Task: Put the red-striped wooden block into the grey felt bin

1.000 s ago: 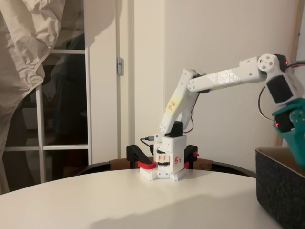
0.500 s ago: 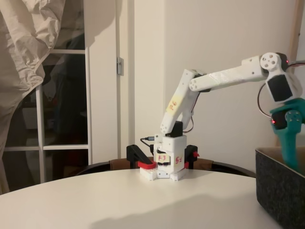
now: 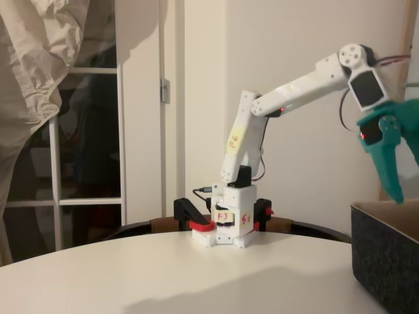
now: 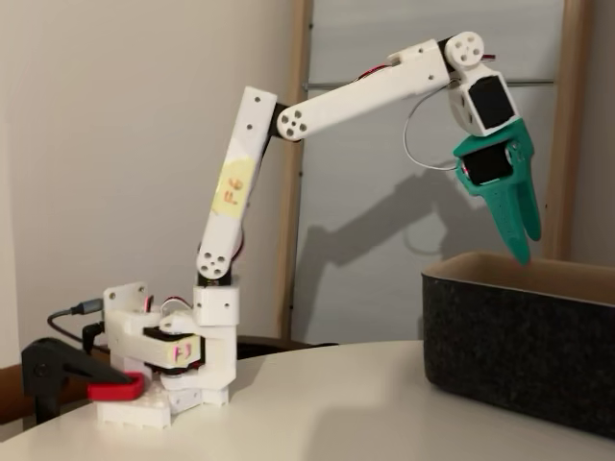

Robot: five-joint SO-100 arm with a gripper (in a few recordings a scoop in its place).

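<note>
In a fixed view my gripper (image 3: 396, 186) hangs at the right edge of the frame, teal fingers pointing down just above the rim of the bin (image 3: 383, 258), which fills the lower right corner; my white arm (image 3: 301, 85) reaches out to it from the base (image 3: 229, 222) clamped at the middle of the table (image 3: 163, 275). From here I see one finger clearly and the other is cut by the frame edge, so this side alone does not settle how my jaws stand. In another fixed view my gripper (image 4: 519, 235) sits in the upper right, tips just over the bin (image 4: 519, 355) at the lower right, with the fingers a little apart and nothing showing between them, so I judge it part open and empty. I see no block on the table or in my grasp; if it lies inside the bin, the dark felt walls hide it, and I cannot tell. Judging by that, the drop looks done and I am at the stage of clearing away from the bin. The next move calls for lifting straight up, keeping my fingertips off the rim, then folding back toward the base.
</note>
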